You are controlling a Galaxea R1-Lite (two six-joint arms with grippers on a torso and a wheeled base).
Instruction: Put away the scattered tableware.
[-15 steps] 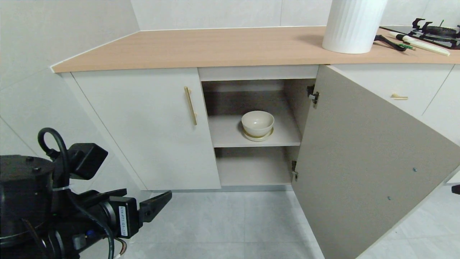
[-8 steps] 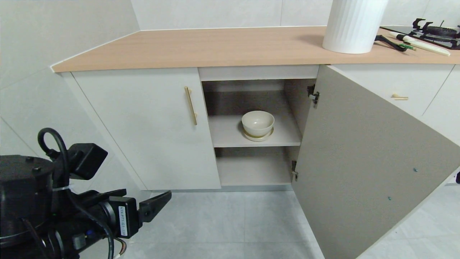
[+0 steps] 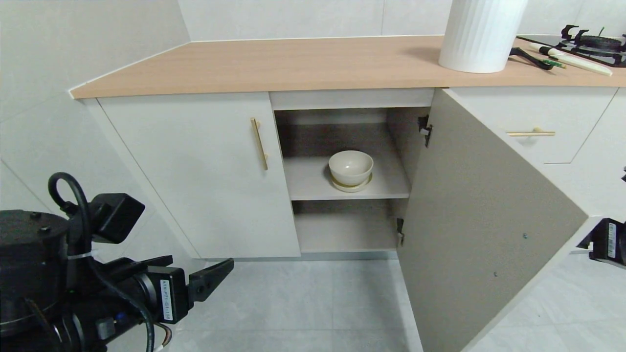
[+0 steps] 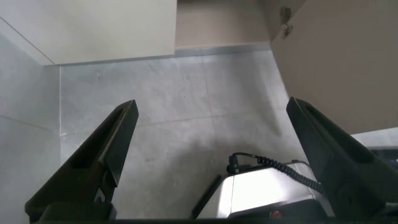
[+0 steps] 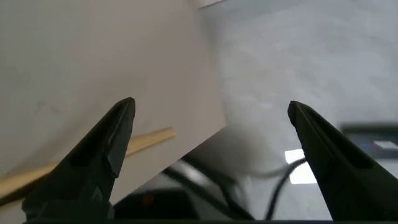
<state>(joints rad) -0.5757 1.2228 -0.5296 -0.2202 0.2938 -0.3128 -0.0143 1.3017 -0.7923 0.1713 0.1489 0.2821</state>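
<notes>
- A kitchen corner with pale tiled walls and a grey tiled floor. A wooden bench runs above white cabinets.
- The cabinet door hangs wide open on its hinges, between the two arms.
- The left fingers are spread wide and empty. They hang low over the floor, in front of the closed neighbouring door.
- The right fingers are also spread and hold nothing. They face the outer side of the open door, with its slim gold handle close by one finger. Contact cannot be judged.
- A cream bowl sits on a small saucer on the upper shelf, well beyond both sets of fingers. The lower shelf is further down, nearer the level of the left fingers.
- Far from the fingers, a tall white ribbed container stands on the bench, with a knife beside a stove.
- The bowl looks stored, so closing the door is probably the step in hand.
- Risks: a finger could slide off the thin handle, or a hard push could slam the door and jolt the bowl on its saucer. The door edge could also catch the right arm standing close beside it.
</notes>
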